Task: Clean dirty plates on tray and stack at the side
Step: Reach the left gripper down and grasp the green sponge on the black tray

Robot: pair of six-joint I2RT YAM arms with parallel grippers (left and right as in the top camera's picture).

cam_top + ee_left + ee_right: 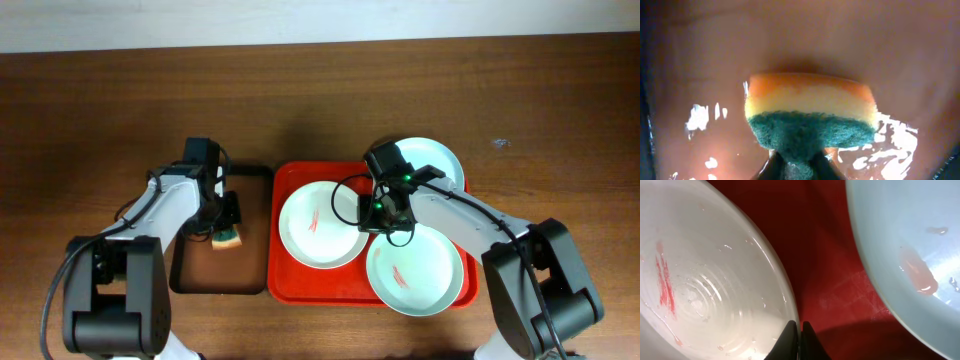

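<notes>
From above, a big red plastic tray (pixel 292 175) with round corners lay on the brown wooden table (pixel 100 100). Three round shiny plates sat on it. There was a white plate (pixel 320 225) on the left, a pale green plate (pixel 415 270) at the front right, and another pale plate (pixel 440 160) at the back right. The first two showed red smears in the middle. Beside the red tray lay a small black tray (pixel 200 275) with a brown floor. The left gripper (pixel 228 226) was down in it, on a sponge (pixel 229 239). The right gripper (pixel 385 212) hung over the red tray, between the plates.

The left wrist camera showed the sponge, orange, yellow and green. The two fingers (pixel 771 169) were pinched on its green part.

The right wrist camera showed the right fingers (pixel 789 341) closed tight, holding the white plate. They were pinched on the rim of the white plate. Red tray floor and a pale plate with a pink smear lay on the other side.
</notes>
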